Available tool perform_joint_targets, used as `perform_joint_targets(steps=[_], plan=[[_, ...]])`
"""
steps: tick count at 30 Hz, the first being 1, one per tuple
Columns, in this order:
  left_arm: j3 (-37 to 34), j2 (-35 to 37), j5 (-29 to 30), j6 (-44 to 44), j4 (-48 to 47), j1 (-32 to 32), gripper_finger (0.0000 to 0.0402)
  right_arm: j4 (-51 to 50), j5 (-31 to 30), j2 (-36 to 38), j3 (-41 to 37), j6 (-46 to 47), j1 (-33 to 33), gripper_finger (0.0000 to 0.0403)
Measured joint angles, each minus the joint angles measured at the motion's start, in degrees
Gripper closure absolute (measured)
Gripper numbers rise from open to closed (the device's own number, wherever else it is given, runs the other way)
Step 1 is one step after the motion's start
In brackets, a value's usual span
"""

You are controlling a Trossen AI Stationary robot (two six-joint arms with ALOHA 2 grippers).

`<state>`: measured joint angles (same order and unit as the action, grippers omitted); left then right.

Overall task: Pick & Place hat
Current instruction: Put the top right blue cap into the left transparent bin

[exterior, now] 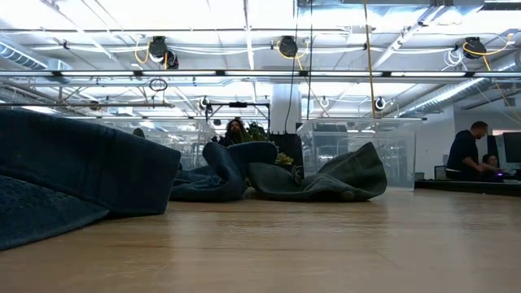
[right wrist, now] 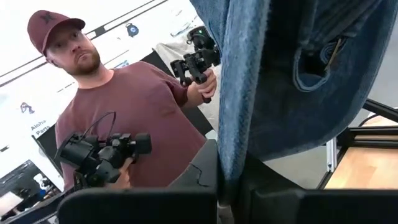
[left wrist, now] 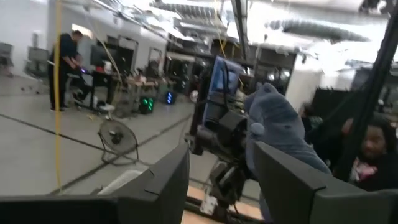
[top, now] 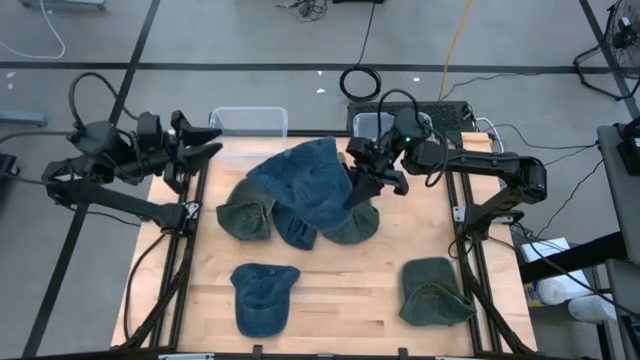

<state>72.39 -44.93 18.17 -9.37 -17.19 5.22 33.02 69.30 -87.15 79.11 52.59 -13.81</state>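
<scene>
From above, the right tool (top: 358, 186) grips the blue denim hat (top: 305, 180), lifted over the hat pile (top: 300, 225) at the back of the wooden surface (top: 340, 300). The left tool (top: 205, 142) hangs part open beyond the surface's back left corner.

The low view shows the pile (exterior: 277, 175) mid-surface.

The right wrist view shows denim (right wrist: 280, 74) pinched between the fingers, with a person (right wrist: 118, 106) behind holding controllers.
</scene>
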Motion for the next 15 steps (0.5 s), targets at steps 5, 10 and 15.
perform_joint_targets(steps=[5,10,15], plan=[[6.3,-5.7,-3.7,-0.9,-2.9,0.0,0.0215,-0.9,0.4,0.0,0.0,-1.8,0.5,0.0403],[11.4,-11.3,-7.7,-2.9,-2.9,0.0,0.0215,-2.6,1.2,0.0,0.0,-2.7,0.7,0.0403],[15.8,-16.5,-11.2,-3.5,-3.2,0.0,0.0215,-2.5,1.5,0.0,0.0,-2.9,0.8,0.0403]])
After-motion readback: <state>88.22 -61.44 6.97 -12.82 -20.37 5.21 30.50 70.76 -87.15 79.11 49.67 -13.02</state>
